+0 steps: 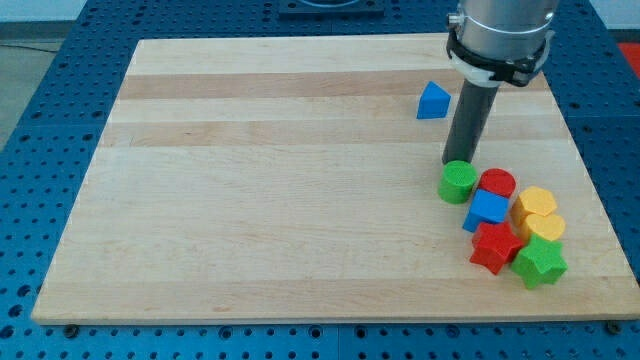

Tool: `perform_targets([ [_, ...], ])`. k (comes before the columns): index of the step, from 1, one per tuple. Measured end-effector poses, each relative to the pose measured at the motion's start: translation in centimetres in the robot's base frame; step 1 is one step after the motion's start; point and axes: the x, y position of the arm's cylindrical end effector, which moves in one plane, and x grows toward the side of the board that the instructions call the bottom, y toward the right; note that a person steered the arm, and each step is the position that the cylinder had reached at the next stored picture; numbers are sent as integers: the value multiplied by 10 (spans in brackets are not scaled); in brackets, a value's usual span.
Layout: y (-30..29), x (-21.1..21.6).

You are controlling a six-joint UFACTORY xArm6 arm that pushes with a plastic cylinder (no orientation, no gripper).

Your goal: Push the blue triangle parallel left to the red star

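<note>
My tip (460,162) sits at the green cylinder (457,182), prob. touching its top edge. No fingers on this rig, nothing held. Blue triangle (433,101) lies apart, up-left of the rod on the worktop (250,200). Red star (494,247) is low in the cluster, w/ blue cube (487,209) just above.

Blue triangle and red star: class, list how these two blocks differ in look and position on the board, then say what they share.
1. The blue triangle is blue and three-sided; the red star is red with points.
2. The blue triangle stands alone near the view's top; the red star sits packed in a cluster, against the green star and blue cube.
3. My tip is nearer the triangle.
Both rest on the wooden board.
</note>
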Motion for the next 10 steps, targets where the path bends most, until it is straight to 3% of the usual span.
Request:
perform_targets([
  [2, 0, 0],
  [3, 53, -35],
  [4, 69, -83],
  [5, 35, -112],
  [6, -21, -112],
  [10, -119, -75],
])
